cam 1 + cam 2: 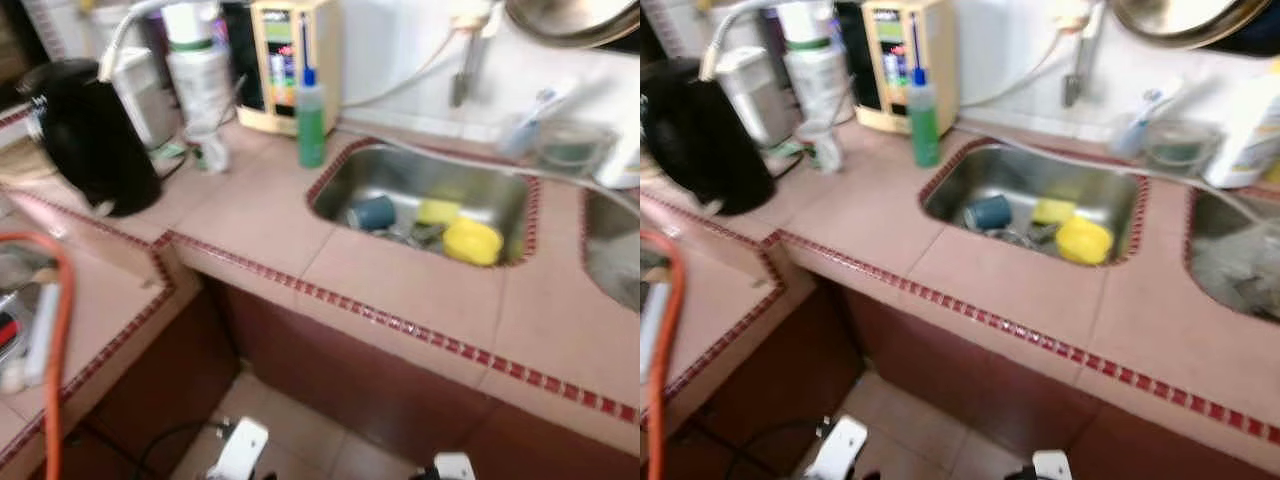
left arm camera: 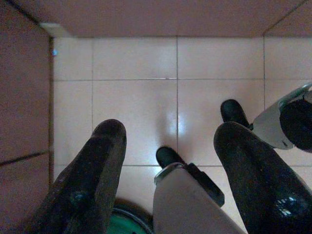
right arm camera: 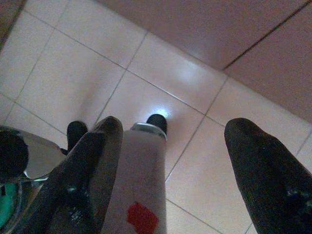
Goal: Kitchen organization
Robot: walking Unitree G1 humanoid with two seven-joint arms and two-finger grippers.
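Note:
A steel sink (image 1: pixel 400 170) is set into the pink tiled counter (image 1: pixel 400 290). Inside it lie a blue cup (image 1: pixel 372 212), a yellow sponge (image 1: pixel 437 211) and a rounded yellow object (image 1: pixel 472 241). A green dish-soap bottle (image 1: pixel 311 118) stands at the sink's left rim. Both arms hang in front of the counter. My left gripper (image 2: pixel 170 134) is open above the floor tiles with nothing between its fingers. My right gripper (image 3: pixel 178 127) is likewise open and empty. My black feet (image 2: pixel 195 200) show beneath them.
A black kettle (image 1: pixel 90 135), a white bottle (image 1: pixel 200 75) and a beige appliance (image 1: pixel 290 60) stand at the back left. A glass dish (image 1: pixel 570 145) sits right of the tap. A second basin (image 1: pixel 615 250) lies far right. An orange hose (image 1: pixel 60 330) crosses the left counter.

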